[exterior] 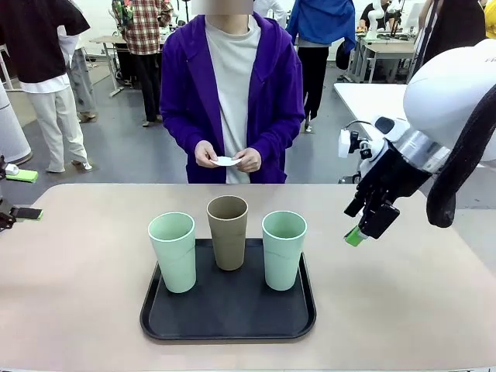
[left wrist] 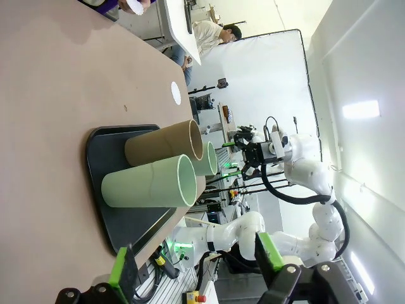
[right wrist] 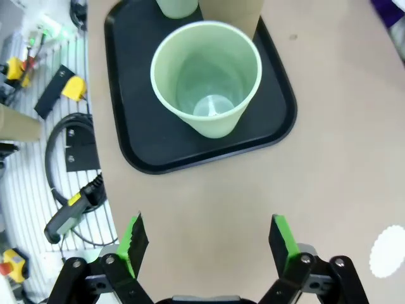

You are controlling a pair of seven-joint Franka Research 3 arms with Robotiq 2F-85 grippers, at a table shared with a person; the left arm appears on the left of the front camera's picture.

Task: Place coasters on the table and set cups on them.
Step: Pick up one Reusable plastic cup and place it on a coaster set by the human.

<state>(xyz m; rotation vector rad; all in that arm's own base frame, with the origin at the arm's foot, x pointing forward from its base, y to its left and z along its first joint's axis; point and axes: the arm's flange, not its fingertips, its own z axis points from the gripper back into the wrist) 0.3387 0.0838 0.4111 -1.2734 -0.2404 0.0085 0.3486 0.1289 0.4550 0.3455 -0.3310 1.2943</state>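
Three tall tapered matte cups, two mint green (exterior: 173,252) and one tan (exterior: 228,231), stand upright on the black rounded-corner tray (exterior: 232,314) on the beige-pink surface (exterior: 77,294). One white lacy-edged paper coaster (right wrist: 387,251) lies flat on the surface, clear of the tray. Another coaster (exterior: 225,161) is in the person's hands (exterior: 249,160). Right jaws are apart and empty, above the surface. Left jaws are apart and empty.

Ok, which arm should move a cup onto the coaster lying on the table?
Probably the right: its open tool hovers beside the tray, near a green cup and that coaster. The left tool sits farther off.
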